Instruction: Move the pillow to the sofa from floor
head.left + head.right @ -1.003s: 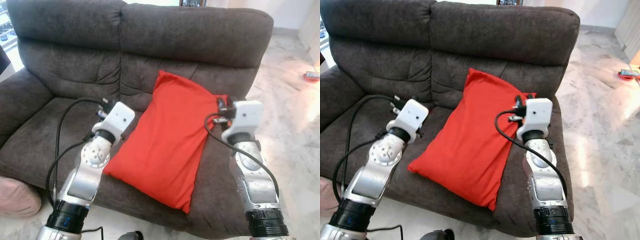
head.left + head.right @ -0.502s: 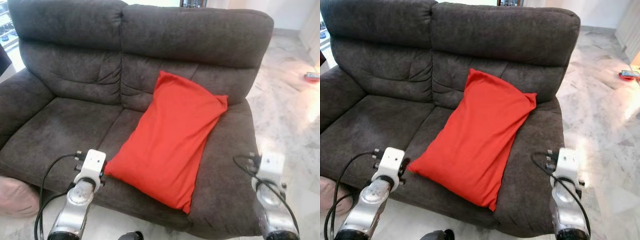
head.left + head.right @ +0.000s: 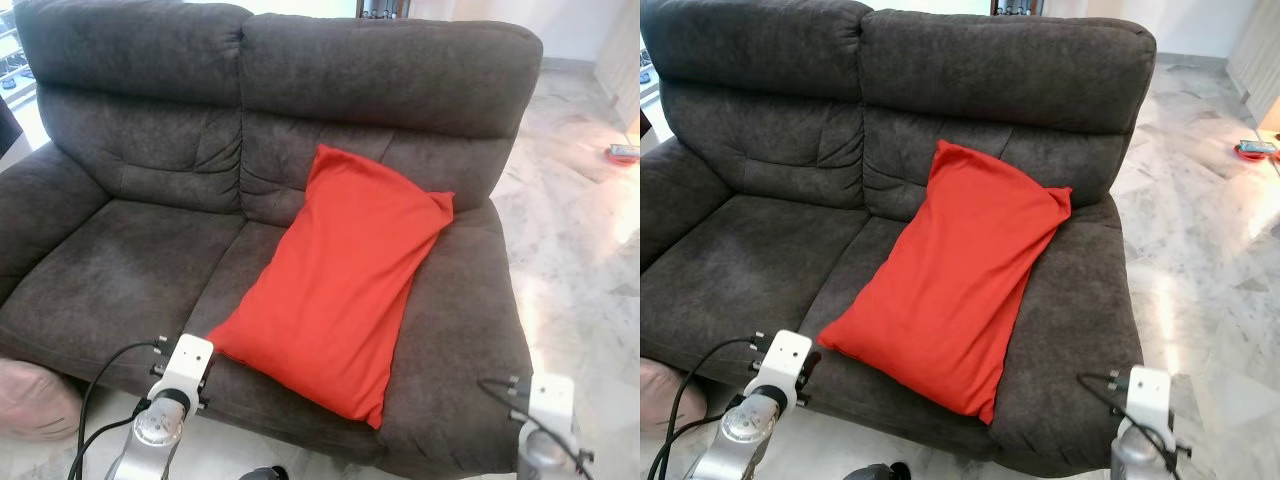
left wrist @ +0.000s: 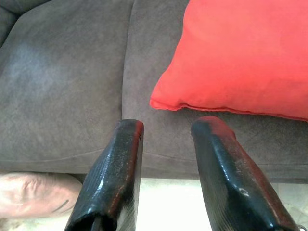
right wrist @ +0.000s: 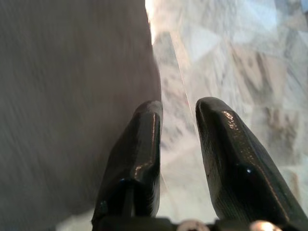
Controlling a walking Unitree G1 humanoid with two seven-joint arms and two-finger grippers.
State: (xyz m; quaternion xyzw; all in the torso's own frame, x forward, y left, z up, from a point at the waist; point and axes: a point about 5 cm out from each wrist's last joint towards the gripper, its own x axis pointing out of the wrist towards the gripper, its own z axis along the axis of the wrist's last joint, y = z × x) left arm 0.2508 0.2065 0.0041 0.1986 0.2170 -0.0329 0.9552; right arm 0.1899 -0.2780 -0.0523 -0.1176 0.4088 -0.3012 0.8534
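Left eye view, red pillow (image 3: 345, 280) on grey sofa (image 3: 130, 250), no legible writing

My right gripper (image 5: 178, 113) hangs with fingers parted, empty, the dark sofa (image 5: 67, 96) side beside it and marble floor (image 5: 226, 53) beyond.

— What is carried by the dark grey two-seat sofa (image 3: 130, 250)?

— A red pillow (image 3: 345, 270) is laid aslant on its right seat, the far end leaned against the backrest.

— And the marble floor (image 3: 585, 250)?

— A pink cushion (image 3: 35, 395) is seen at the sofa's near left.
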